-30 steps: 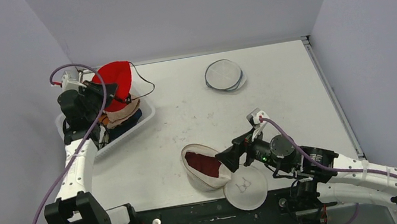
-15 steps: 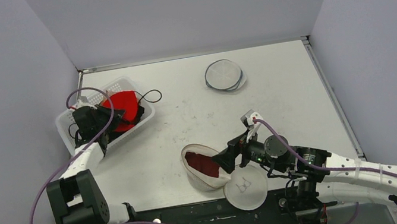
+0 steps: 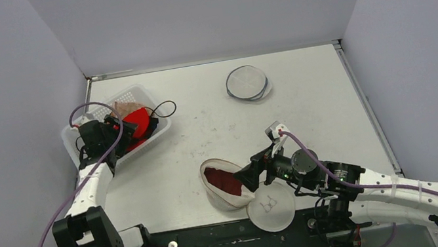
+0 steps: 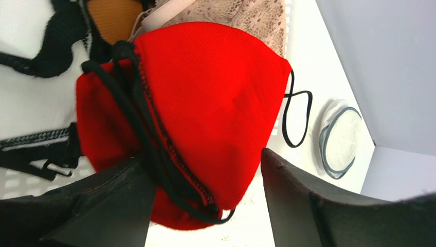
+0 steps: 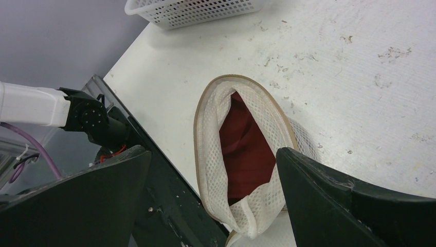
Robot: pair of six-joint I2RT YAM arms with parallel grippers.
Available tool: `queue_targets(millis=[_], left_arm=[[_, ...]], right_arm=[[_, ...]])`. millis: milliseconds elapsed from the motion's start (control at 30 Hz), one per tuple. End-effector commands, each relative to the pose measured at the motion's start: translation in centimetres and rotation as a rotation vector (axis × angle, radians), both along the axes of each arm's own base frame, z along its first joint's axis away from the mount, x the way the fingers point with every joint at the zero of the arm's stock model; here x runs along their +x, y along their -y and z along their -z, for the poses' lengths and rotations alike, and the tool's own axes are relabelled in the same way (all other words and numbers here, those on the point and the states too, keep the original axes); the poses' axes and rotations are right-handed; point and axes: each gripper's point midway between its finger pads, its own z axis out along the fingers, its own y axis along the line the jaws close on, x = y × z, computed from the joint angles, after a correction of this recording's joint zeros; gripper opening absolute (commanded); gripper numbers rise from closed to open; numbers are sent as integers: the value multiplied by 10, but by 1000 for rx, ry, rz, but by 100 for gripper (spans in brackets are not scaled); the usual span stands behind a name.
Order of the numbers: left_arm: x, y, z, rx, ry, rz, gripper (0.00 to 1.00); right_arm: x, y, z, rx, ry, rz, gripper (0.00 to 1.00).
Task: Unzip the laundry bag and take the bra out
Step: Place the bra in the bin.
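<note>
Right tool (image 5: 212, 150), spread, hovers over gaping white mesh laundry bag (image 5: 211, 128) holding dark red bra (image 5: 247, 149); left tool (image 4: 203, 156) spread too.

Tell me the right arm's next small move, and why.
Probably ease the right gripper forward into the mouth of the laundry bag and close on the dark red garment. The bag lies unzipped and gaping toward the gripper, the garment is inside it, and the jaws stand wide open just short of the opening, holding nothing.
</note>
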Motion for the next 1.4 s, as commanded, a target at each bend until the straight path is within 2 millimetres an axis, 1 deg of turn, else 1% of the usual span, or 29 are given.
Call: queue_targets(millis=[0, 133, 200, 267, 333, 433, 533, 667, 900, 1033, 1167, 1367], left_arm=[[-8, -12, -33, 60, 18, -44, 70], [-15, -13, -50, 70, 35, -56, 70], [-22, -14, -56, 76, 36, -72, 70], [-31, -16, -54, 60, 16, -111, 72], [-41, -17, -46, 27, -18, -152, 75], [-46, -11, -35, -50, -40, -183, 75], [-44, -10, -31, -82, -53, -205, 75], [-39, -21, -26, -85, -72, -249, 74], [-38, -37, -8, -82, -125, -295, 72], [-29, -43, 0, -101, -115, -300, 67], [-17, -44, 0, -113, -92, -286, 59], [-5, -42, 7, -125, -95, -259, 55]], right_arm=[[1, -6, -15, 69, 23, -10, 99], [-1, -6, -14, 77, 15, -15, 99], [-2, -5, -14, 81, 14, -13, 99], [-2, -4, -14, 88, 13, -11, 99], [-2, -4, -14, 91, 13, -12, 99], [-4, -6, -12, 91, 4, -20, 99], [-6, -7, -13, 96, 2, -28, 99], [-6, -4, -15, 103, 5, -22, 99], [-4, -2, -12, 89, 12, -12, 99], [-4, -2, -8, 79, 9, -9, 99], [-4, 0, -7, 73, 8, -1, 99], [-2, 1, -5, 59, 12, 6, 99]])
